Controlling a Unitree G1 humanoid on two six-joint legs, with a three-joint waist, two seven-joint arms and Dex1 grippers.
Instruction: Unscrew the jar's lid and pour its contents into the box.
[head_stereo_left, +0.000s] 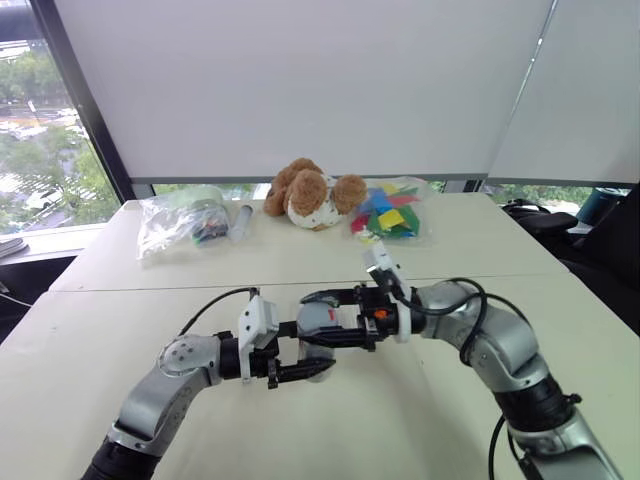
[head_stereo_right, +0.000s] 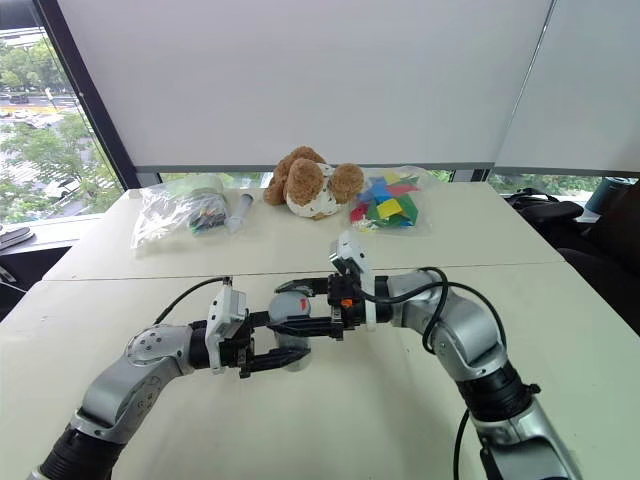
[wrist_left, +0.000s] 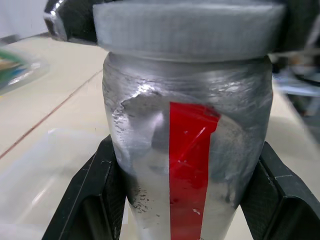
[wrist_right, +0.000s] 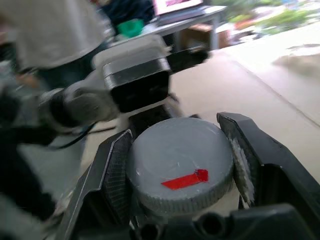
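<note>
A pale beige table (head_stereo_left: 480, 250) stands before white window blinds, with trees seen through the glass at the far left. The jar (wrist_left: 185, 150) is held above the table's near half, largely hidden in the head views between the two grippers, so its contents cannot be made out. In the left wrist view its clear-greyish wall appears smeared and cloudy, marked by a red vertical strip, and the left gripper (wrist_left: 185, 200) is clamped on it from both sides. The grey ribbed lid (wrist_right: 180, 162), bearing a small red mark, sits on top of the jar and is flanked closely by the right gripper (wrist_right: 182, 165), whose fingers lie against its rim. The clear plastic box (wrist_left: 45, 175) is seen only faintly below the jar, its edges cut off. At the far edge lie a clear bag of small items (head_stereo_left: 185, 222), a brown plush toy (head_stereo_left: 312, 192) and a clear bag of coloured blocks (head_stereo_left: 392, 212).
</note>
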